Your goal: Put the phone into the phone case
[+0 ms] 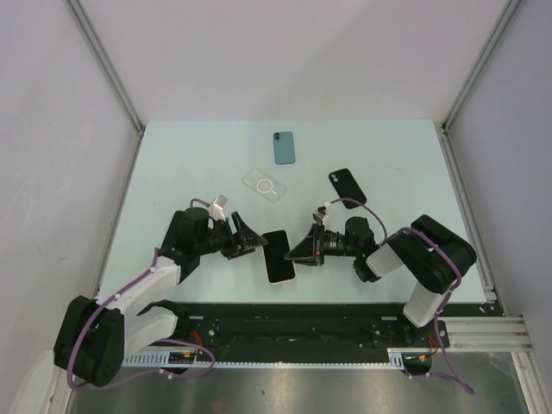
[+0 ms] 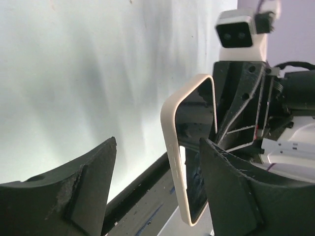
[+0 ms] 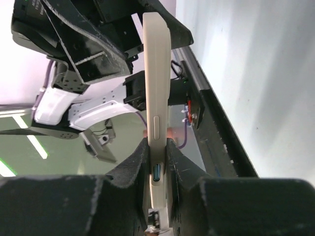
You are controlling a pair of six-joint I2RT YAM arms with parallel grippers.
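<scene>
Phone (image 1: 279,256) looks seated in cream case (image 2: 170,147). Your right end effector (image 3: 157,157) clamps the case; left end effector (image 2: 156,152) gapes alongside. Check corners.

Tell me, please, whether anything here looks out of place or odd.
Nothing looks damaged. The cream-edged phone is pinched in the jaws of the right gripper, while the clear case lies apart, empty.
</scene>
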